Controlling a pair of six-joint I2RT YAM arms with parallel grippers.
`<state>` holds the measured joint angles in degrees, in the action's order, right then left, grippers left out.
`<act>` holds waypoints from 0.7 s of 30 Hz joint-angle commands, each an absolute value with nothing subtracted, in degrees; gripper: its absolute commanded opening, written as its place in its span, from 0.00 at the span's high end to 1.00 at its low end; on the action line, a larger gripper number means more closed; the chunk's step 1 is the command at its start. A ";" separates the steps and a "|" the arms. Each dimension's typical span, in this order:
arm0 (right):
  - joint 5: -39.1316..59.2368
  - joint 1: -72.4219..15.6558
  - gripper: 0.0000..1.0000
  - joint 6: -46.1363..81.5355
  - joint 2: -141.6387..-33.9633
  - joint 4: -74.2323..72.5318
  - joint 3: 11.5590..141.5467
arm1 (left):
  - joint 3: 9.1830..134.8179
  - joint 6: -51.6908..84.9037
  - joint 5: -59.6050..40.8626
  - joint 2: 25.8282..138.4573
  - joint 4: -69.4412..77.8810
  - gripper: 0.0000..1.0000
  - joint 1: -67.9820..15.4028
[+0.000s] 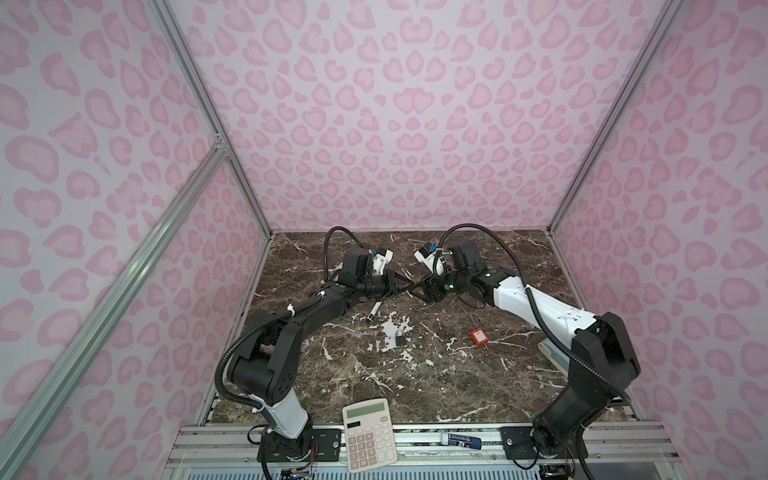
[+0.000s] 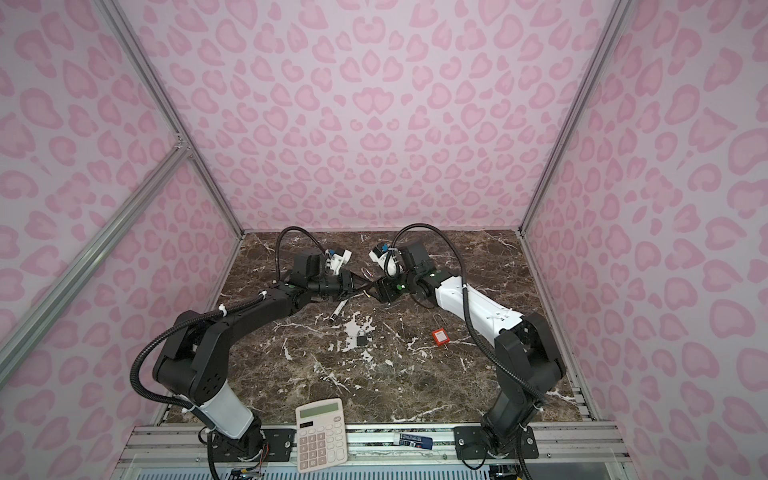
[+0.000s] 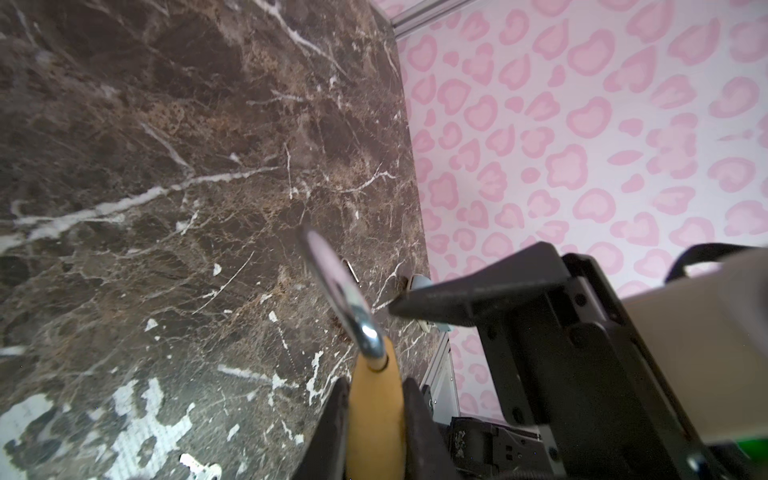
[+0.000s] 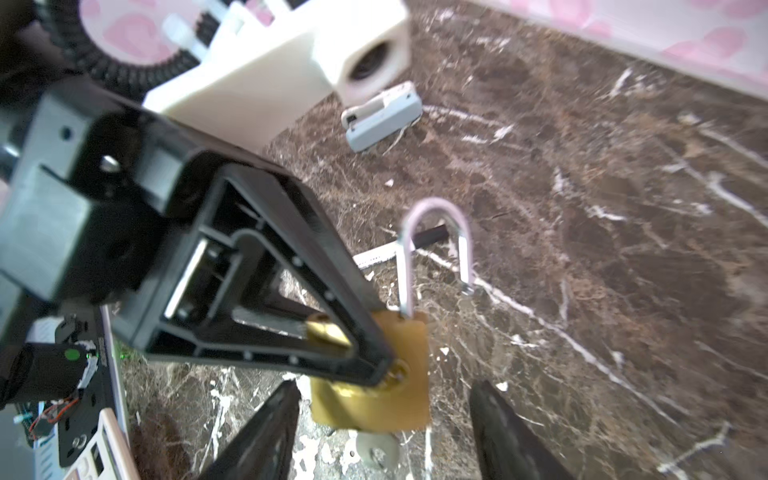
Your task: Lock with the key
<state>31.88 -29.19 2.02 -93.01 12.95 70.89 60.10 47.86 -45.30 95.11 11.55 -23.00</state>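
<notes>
Brass padlock (image 4: 409, 345) held over the worktop (image 4: 582, 249)
The left end effector (image 3: 374, 399) clamps its body, shackle (image 4: 436, 210) open; right end effector (image 4: 384, 386) spread wide, empty.

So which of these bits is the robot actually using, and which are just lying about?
In use: brass padlock, gripped by the left pincer; right pincer, open, near it; grey disc at its base, possibly the key.
Lying about: calculator, red padlock, small black padlock, pen, blue-and-white tube.
</notes>
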 commanded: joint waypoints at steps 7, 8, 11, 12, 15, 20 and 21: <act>43.34 -20.21 0.33 31.67 -85.35 -16.47 63.78 | 57.78 56.89 -37.28 86.85 40.36 0.97 -21.84; 43.58 -19.84 0.33 34.79 -85.38 -17.40 64.26 | 57.43 58.87 -36.61 86.70 44.24 0.97 -21.73; 46.99 -19.66 0.33 43.13 -86.16 -23.63 65.08 | 56.44 64.79 -34.59 86.79 55.58 0.97 -21.63; 47.63 -19.76 0.33 46.63 -86.21 -27.41 64.68 | 56.26 66.50 -34.01 86.91 58.79 0.97 -21.63; 47.43 -20.40 0.33 55.22 -86.52 -38.75 62.79 | 55.84 69.14 -32.41 86.74 64.61 0.97 -21.67; 46.70 -22.50 0.34 60.42 -88.25 -43.43 63.55 | 55.35 72.20 -31.37 87.31 71.71 0.97 -21.66; 47.18 -23.03 0.35 61.21 -88.84 -44.33 64.20 | 55.45 73.53 -31.33 87.82 73.71 0.97 -21.63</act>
